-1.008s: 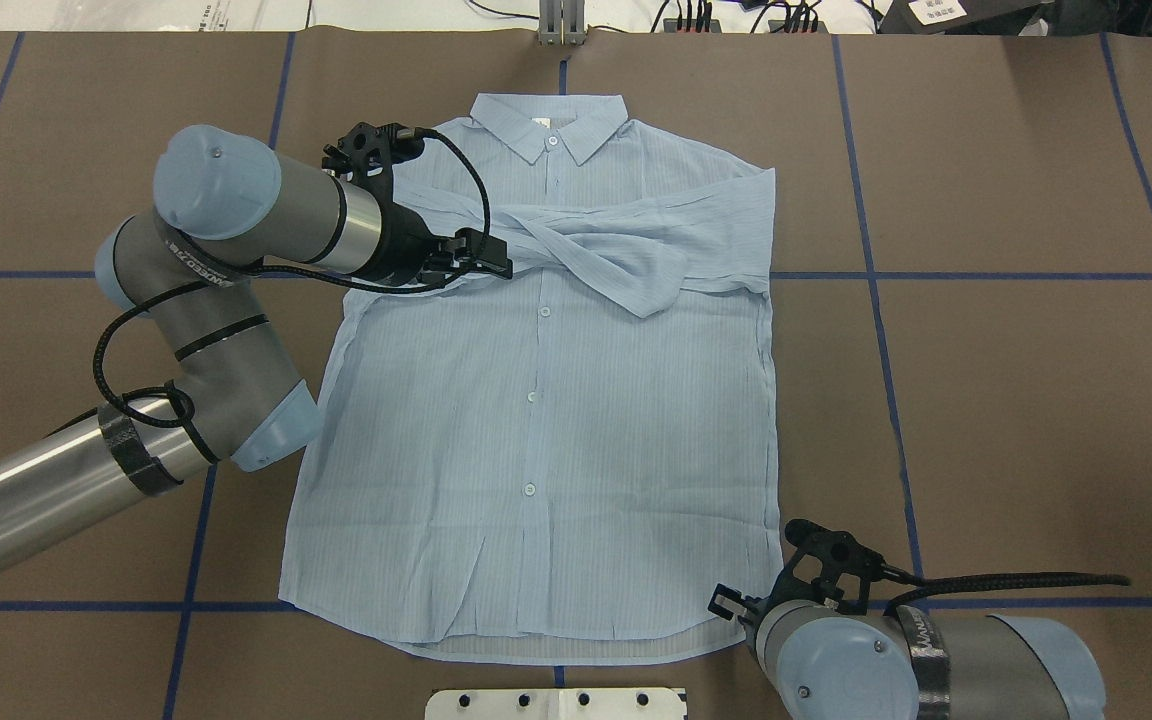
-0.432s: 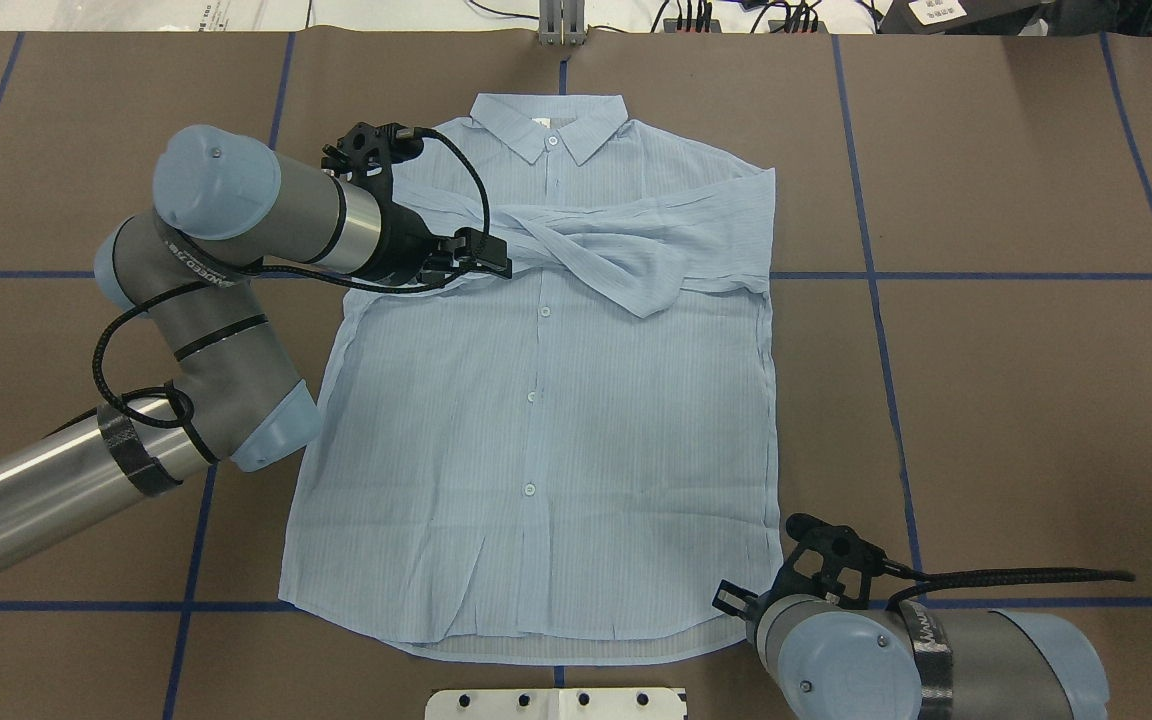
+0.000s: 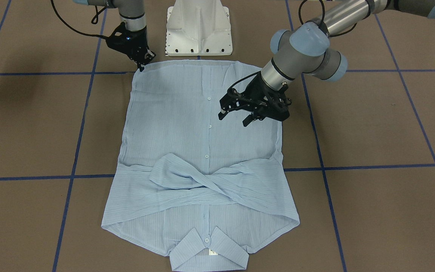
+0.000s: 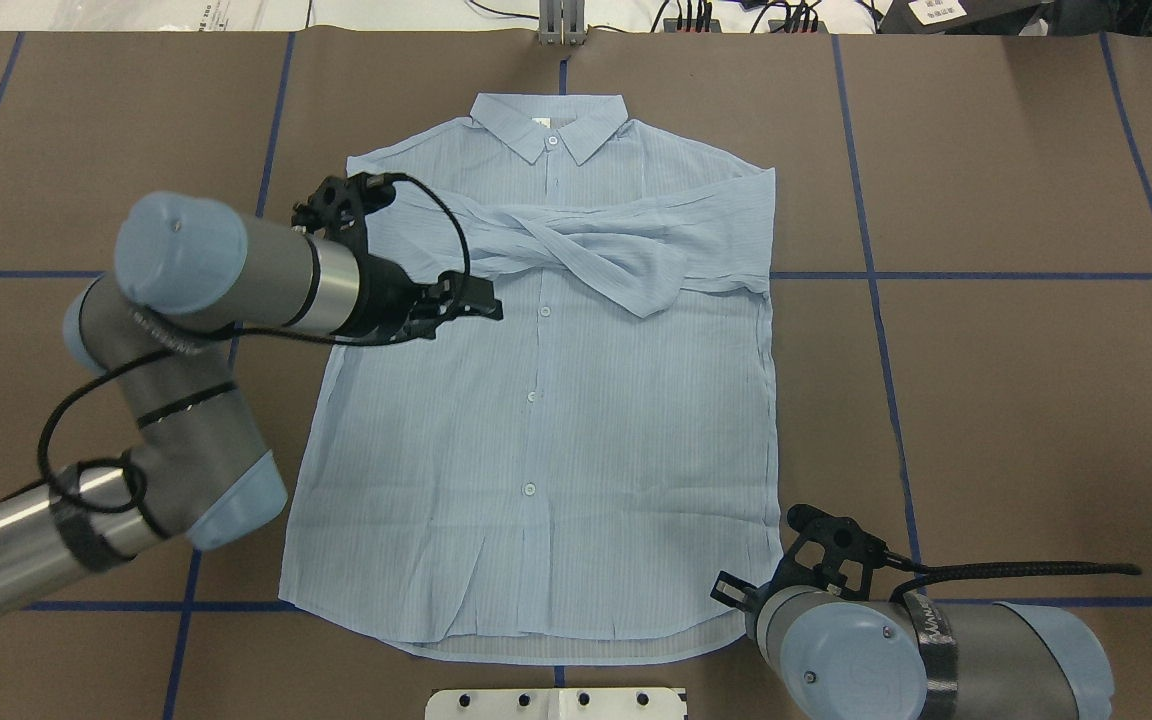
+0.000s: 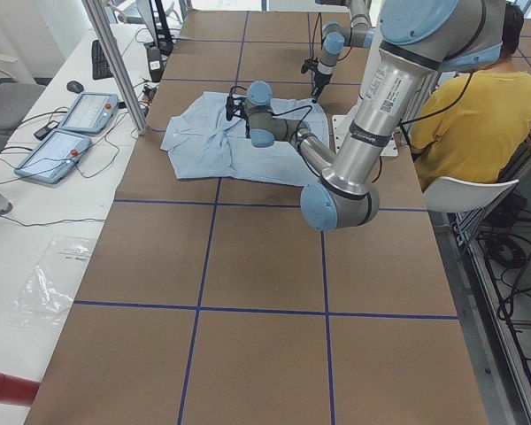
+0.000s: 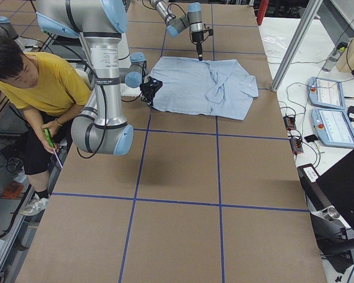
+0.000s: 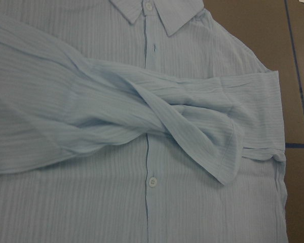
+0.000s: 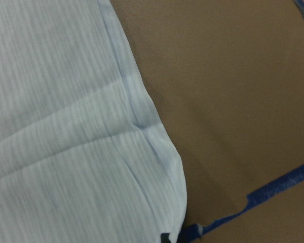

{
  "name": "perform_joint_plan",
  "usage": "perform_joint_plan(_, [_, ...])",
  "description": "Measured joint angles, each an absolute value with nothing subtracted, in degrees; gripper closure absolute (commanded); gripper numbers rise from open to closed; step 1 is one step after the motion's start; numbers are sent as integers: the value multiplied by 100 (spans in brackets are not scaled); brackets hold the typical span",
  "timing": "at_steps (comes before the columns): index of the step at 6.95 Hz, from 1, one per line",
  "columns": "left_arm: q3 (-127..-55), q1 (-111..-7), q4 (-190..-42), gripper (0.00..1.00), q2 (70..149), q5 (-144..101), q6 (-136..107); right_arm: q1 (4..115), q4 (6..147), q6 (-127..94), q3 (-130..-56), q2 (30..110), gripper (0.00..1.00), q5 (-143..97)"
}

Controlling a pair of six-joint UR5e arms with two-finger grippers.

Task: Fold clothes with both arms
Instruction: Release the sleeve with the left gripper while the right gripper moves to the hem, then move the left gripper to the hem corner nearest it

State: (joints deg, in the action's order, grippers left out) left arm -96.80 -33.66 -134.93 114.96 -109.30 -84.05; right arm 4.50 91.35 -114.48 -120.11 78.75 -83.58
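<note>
Shirt (image 4: 536, 430) flat on worktop (image 4: 1016, 400), sleeves crossed. Left tool (image 3: 233, 119) wide, empty, over it. Right tool (image 3: 141, 66) at hem corner, shut.

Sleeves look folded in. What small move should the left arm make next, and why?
Probably bring the left gripper back toward the hem corner on its own side. Its fingers are open and empty above the shirt, both sleeves lie crossed over the chest, and the right gripper sits at the opposite hem corner, so a two-handed hem lift seems next.
</note>
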Motion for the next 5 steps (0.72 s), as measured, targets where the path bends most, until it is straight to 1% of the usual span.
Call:
perform_joint_plan(1, [-10405,-2957,-13409,8,10634,-10422,-8666,470,9133,-11443,-12030,7867,100,-8360])
perform_joint_plan(2, [-11077,-2571,-13235,8,9822,-10017,-8917,522,9132,-11432,-12045,7872,100,-8396])
perform_joint_plan(3, [-11655,-2135,-12941,12,9224,-9578,-9236,603,9132,-11416,-12072,7875,100,-8475])
perform_joint_plan(4, [-12026,-1637,-12483,15,8917,-9094,-9645,646,9132,-11406,-12109,7863,100,-8533])
perform_joint_plan(5, [-12153,-1227,-12109,17,8817,-8723,-9946,663,9132,-11402,-12148,7860,100,-8559])
